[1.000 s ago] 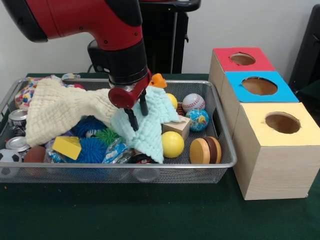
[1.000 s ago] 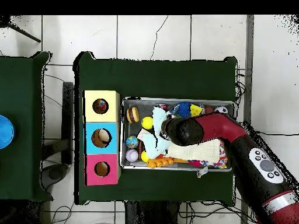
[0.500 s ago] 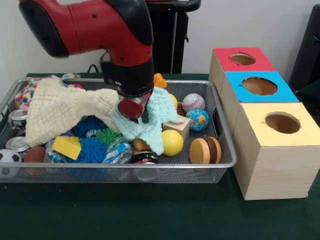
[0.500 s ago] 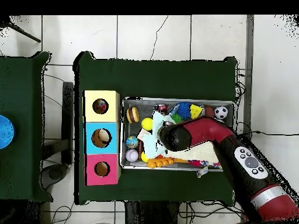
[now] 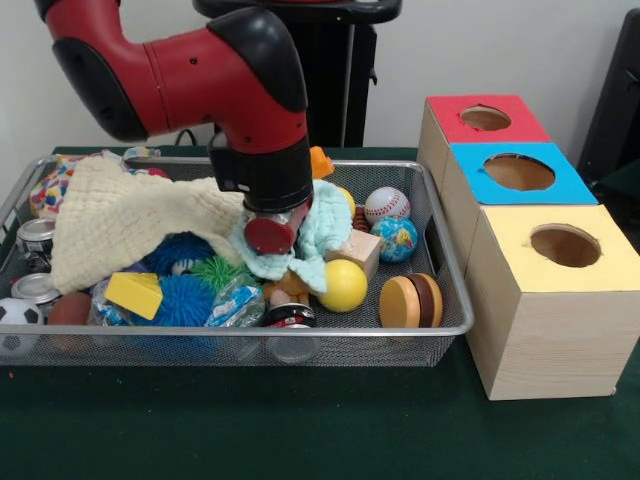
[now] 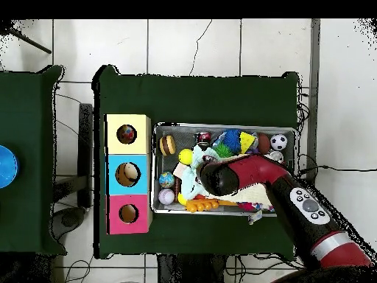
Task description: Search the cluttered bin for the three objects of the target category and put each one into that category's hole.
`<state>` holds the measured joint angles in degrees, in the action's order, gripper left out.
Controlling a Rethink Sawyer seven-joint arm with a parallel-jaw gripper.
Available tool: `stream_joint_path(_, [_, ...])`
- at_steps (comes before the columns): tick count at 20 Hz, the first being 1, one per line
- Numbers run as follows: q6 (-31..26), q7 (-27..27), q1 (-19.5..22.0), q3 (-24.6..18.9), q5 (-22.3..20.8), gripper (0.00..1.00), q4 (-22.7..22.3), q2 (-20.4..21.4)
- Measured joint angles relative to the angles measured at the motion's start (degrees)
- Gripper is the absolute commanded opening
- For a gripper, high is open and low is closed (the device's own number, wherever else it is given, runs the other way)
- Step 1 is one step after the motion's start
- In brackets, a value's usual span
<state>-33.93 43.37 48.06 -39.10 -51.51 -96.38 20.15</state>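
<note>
The wire-mesh bin [image 5: 440,262] holds a heap of toys and cloths; it also shows in the overhead view [image 6: 221,127]. My gripper [image 5: 273,240] is pushed down into the mint-green cloth [image 5: 325,212] at the bin's middle, its tips hidden by the wrist and cloth. In the overhead view the gripper [image 6: 207,172] is under the arm. A spotted cloth [image 5: 45,190] peeks out at the bin's far left, mostly under the cream cloth [image 5: 120,215]. The yellow-topped box's hole [image 5: 565,245] is nearest the camera; from overhead the hole [image 6: 127,134] shows something colourful inside.
A yellow ball [image 5: 345,285], wooden discs [image 5: 410,300], a wooden cube [image 5: 352,250], a globe ball [image 5: 395,240] and a baseball [image 5: 387,205] lie right of the gripper. Blue spiky balls [image 5: 180,300], a yellow block [image 5: 133,293] and cans [image 5: 38,235] lie left. The blue-topped box [image 5: 518,172] and red-topped box [image 5: 485,118] stand behind the yellow one.
The arm has come lower into the bin and a little to the right. The mint-green cloth, hanging spread out before, is now bunched under the wrist.
</note>
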Motion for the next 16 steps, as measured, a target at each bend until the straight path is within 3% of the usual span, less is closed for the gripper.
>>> stream_joint_path(8, [-1.6,0.0,2.5,-0.1,6.1,0.00,-0.9,1.2])
stream_joint_path(13, [-8.6,0.0,4.6,-1.3,11.9,0.00,-2.6,5.9])
stream_joint_path(14, [-13.1,0.0,5.4,-2.1,14.1,0.00,-3.0,8.5])
stream_joint_path(16, [-15.8,0.0,5.9,-2.6,15.2,0.00,-3.1,10.1])
